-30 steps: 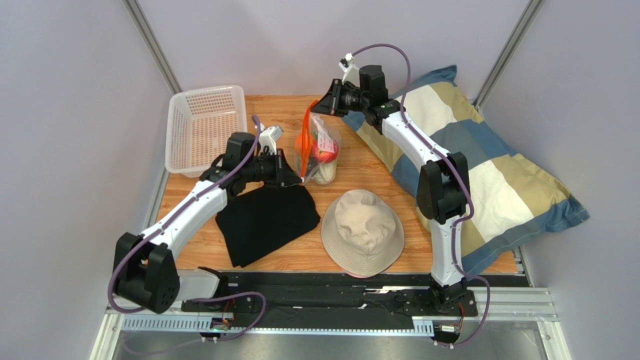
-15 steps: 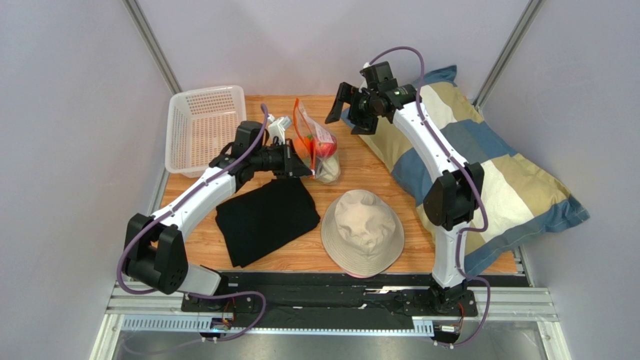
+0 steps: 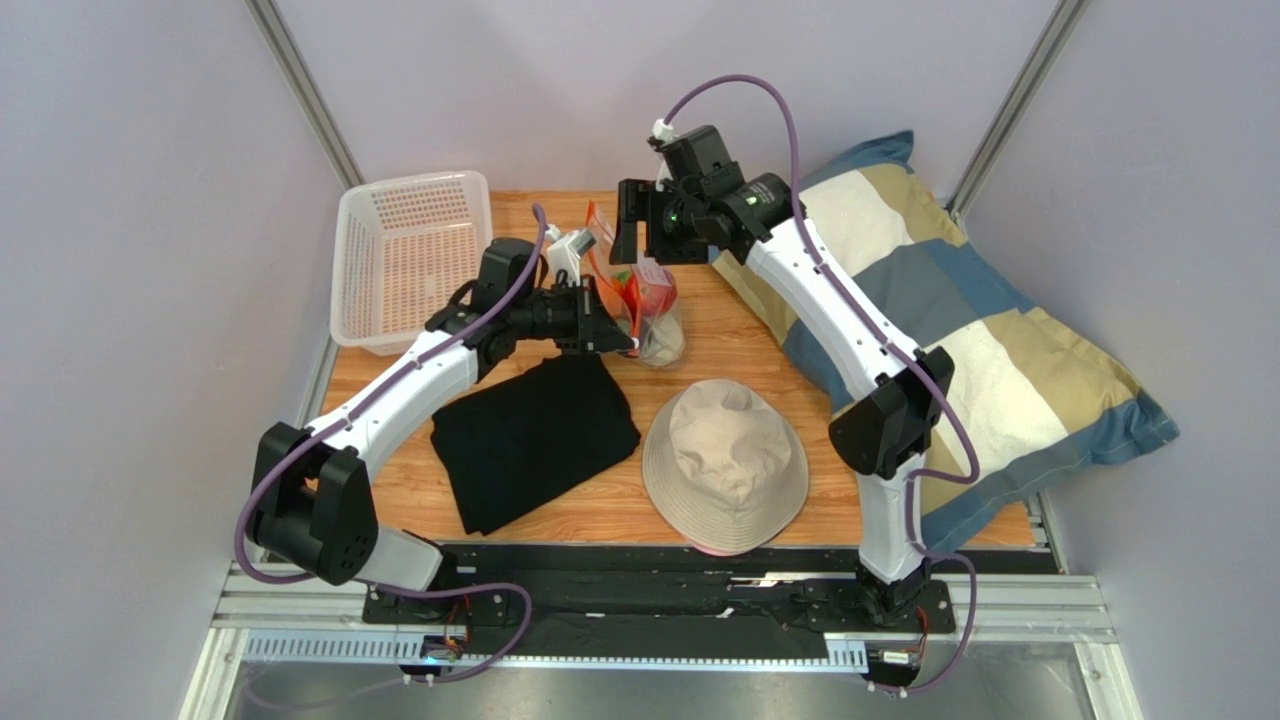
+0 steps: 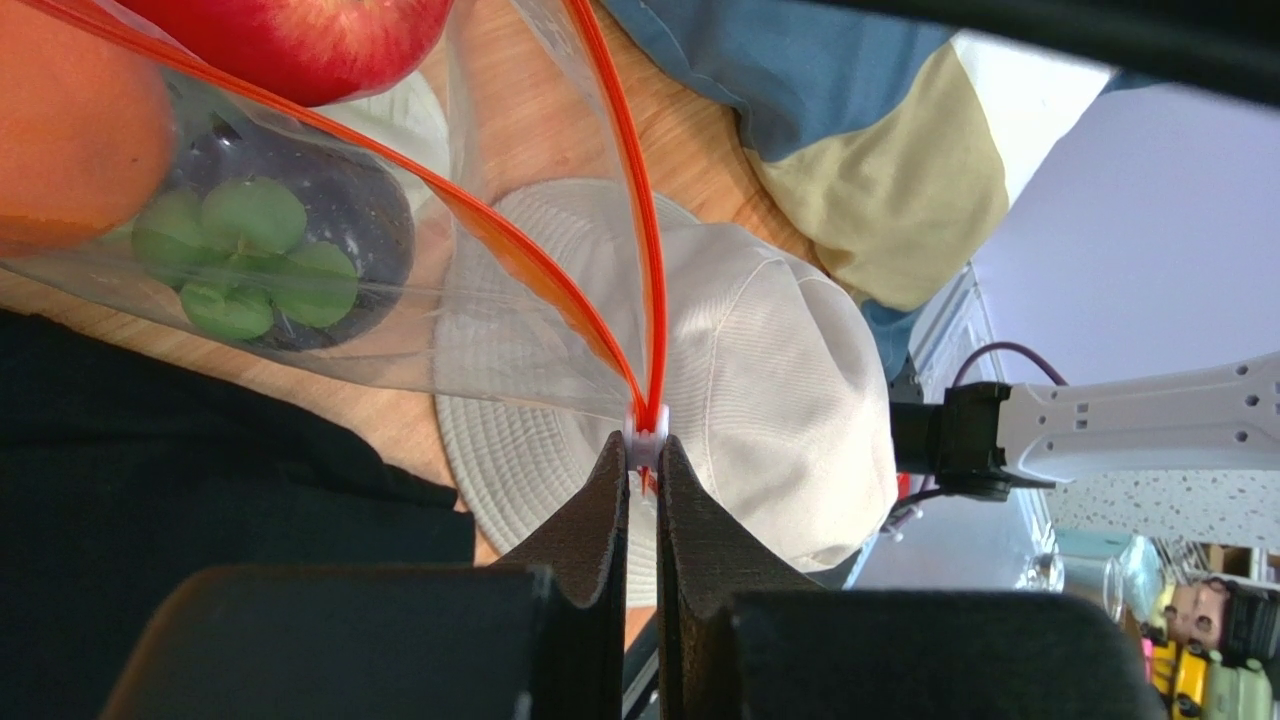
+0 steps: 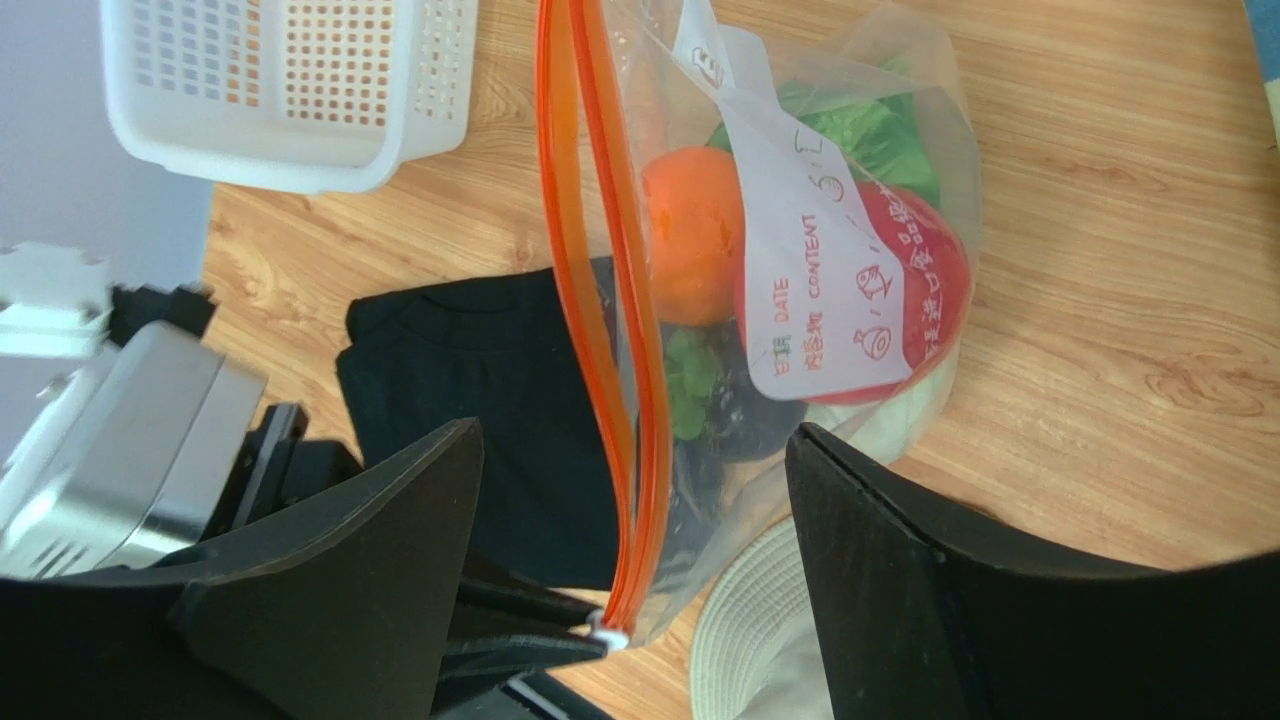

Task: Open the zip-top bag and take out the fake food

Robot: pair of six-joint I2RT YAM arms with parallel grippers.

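The zip-top bag [image 3: 649,308] stands on the wooden table, clear, with a white label [image 5: 812,278]. Its orange zip strip [image 5: 601,300] is split into two parted lines that meet at a small white end piece [image 4: 646,438]. My left gripper [image 4: 642,450] [image 3: 609,324] is shut on that end of the strip. The fake food lies inside the bag: an orange [image 5: 694,248], a red apple [image 5: 920,300], a dark fruit with green leaves [image 4: 293,240] and pale leafy cabbage [image 3: 661,345]. My right gripper [image 5: 631,435] [image 3: 648,233] hangs open above the bag, one finger on each side of the strip, touching nothing.
A white mesh basket [image 3: 413,255] sits at the back left. A folded black cloth [image 3: 534,435] lies below the left gripper. A beige bucket hat [image 3: 726,465] lies in front of the bag. A striped pillow [image 3: 962,345] fills the right side.
My right gripper has opened, let go of the bag's top, swung right and come back left over the bag. The left gripper still holds the zip end, shifted slightly right.
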